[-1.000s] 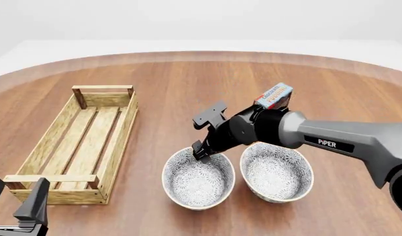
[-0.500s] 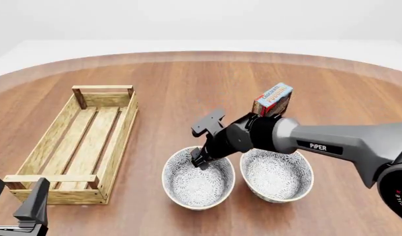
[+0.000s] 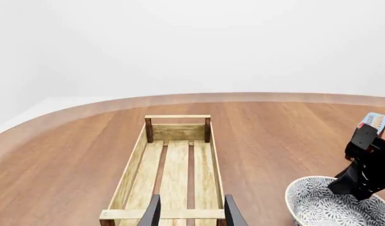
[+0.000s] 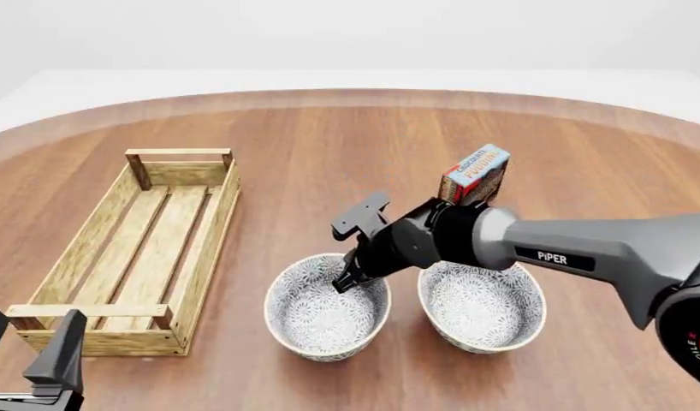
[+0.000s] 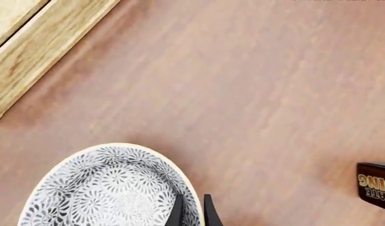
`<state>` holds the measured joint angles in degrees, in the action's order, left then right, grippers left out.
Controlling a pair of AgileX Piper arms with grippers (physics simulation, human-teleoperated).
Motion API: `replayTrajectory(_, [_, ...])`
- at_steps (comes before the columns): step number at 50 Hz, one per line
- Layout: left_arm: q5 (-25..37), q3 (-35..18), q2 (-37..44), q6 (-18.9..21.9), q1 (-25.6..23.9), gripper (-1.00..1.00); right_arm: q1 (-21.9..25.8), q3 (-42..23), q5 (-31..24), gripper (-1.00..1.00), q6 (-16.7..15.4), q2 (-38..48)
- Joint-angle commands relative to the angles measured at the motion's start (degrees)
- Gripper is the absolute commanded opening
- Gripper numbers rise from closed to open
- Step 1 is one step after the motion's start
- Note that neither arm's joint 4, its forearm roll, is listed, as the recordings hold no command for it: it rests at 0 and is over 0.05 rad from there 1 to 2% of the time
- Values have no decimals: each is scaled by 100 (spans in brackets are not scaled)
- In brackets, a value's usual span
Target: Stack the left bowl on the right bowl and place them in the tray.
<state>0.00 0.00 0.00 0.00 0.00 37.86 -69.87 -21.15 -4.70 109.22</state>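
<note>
Black fingers of the right gripper (image 4: 347, 281) pinch the far rim of the left bowl (image 4: 325, 318), which looks lifted, just beside the right bowl (image 4: 482, 309). This seems the pick-up; next the bowl needs carrying over the right bowl and lowering squarely into it. Left of both lies the tray (image 4: 99, 257), and the pudding box (image 4: 476, 174) stands behind. Low at the near edge, the left gripper (image 4: 32, 360) hangs spread and idle, its arm cut off.

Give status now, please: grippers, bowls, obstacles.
Right gripper shut on left bowl rim. Left gripper open, idle near tray. Right bowl beside; nothing blocking.
</note>
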Motion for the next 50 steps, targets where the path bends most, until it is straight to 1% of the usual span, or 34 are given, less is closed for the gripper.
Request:
replayTrajectory(1, [0, 0, 0, 0, 0, 100, 48, 28, -23, -100, -50, 79])
replayTrajectory(9, [0, 0, 0, 0, 0, 100, 69, 14, -209, -100, -151, -267])
replayTrajectory(15, [0, 0, 0, 0, 0, 100, 53, -60, -394, -100, -293, -576])
replayTrajectory(21, [0, 0, 0, 0, 0, 100, -6, -271, -627, -100, -365, -919])
replayTrajectory(23, [0, 0, 0, 0, 0, 100, -58, -296, -653, -100, -437, -958])
replayTrajectory(34, [0, 0, 0, 0, 0, 100, -160, -553, -869, -100, -562, -1419])
replayTrajectory(44, [0, 0, 0, 0, 0, 100, -375, -798, -1043, -100, -614, -1695])
replayTrajectory(48, [0, 0, 0, 0, 0, 100, -524, -896, -1071, -100, -601, -1830])
replayTrajectory(49, [0, 0, 0, 0, 0, 100, -561, -945, -1093, -100, -520, -1900])
replayTrajectory(50, [0, 0, 0, 0, 0, 100, -618, -968, -1097, -100, -516, -1940])
